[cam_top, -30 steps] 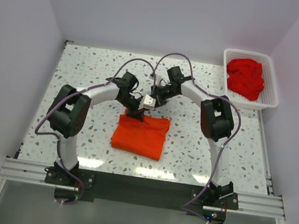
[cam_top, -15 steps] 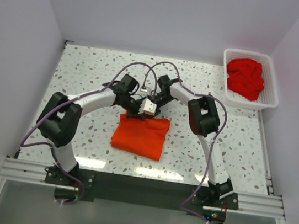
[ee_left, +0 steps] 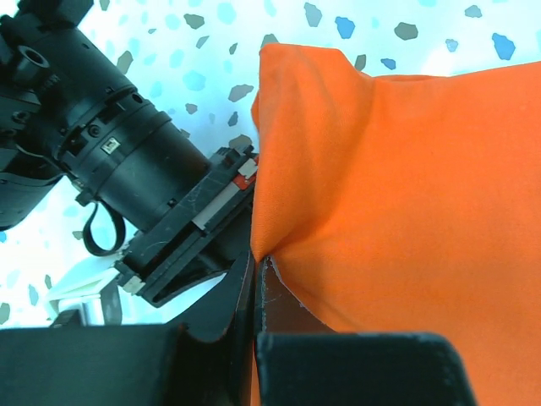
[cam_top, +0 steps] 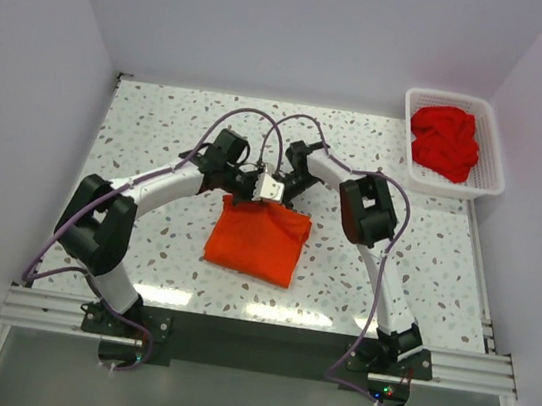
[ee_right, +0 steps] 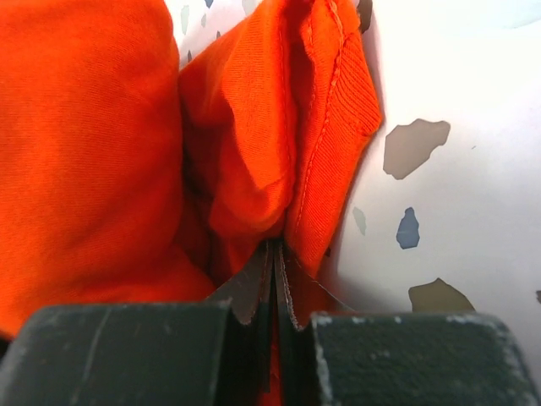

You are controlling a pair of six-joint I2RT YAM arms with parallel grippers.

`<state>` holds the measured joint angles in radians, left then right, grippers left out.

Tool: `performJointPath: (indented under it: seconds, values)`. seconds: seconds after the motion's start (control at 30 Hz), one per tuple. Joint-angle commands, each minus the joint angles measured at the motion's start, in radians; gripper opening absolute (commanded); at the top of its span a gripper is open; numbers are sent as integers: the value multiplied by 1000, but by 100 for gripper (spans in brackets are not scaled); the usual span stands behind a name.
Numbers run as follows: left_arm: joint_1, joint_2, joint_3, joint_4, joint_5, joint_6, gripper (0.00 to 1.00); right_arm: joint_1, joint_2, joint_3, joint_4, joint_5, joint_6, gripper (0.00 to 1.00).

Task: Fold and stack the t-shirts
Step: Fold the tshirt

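- The orange-red t-shirt (cam_top: 253,243) lay folded into a rough rectangle on the speckled table (cam_top: 149,135), near the middle and somewhat toward my bases. Its far edge was gathered where I held it.
- My left gripper (ee_left: 256,275) was closed on that far edge. In the left wrist view my two dark fingers met with a thin fold of orange cloth pinched between them, and the rest of the shirt spread away to the right of the frame.
- My right gripper (ee_right: 276,264) was clamped on the same far edge, just beside the left one. In its wrist view the jaws stood all but together, with a hemmed fold of cloth rising out of them and more cloth bulging on the left of the frame.
- From above, my two wrists came together over the shirt's far edge, nearly touching, with the forearms arching in from either side.
- The black body of my right wrist showed in the left wrist view, close against the edge of the cloth.
- The deeper red t-shirts (cam_top: 444,143) sat crumpled in a heap inside the white lattice basket (cam_top: 451,190), which stood at the far right corner of the table, well apart from the shirt I held.
- I could not tell how many shirts made up that heap.
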<state>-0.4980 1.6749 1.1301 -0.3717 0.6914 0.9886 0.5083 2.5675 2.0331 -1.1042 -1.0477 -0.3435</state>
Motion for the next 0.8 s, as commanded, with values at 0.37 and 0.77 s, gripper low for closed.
performJointPath:
  seconds: [0.37,0.77]
  values:
    - [-2,-64,-30,120,7,42,38,-7,-50,76,-57,139,-80,17]
    - [-1,-280,-148,70,28,-30,46,-7,-147,157,-128,370,-140,29]
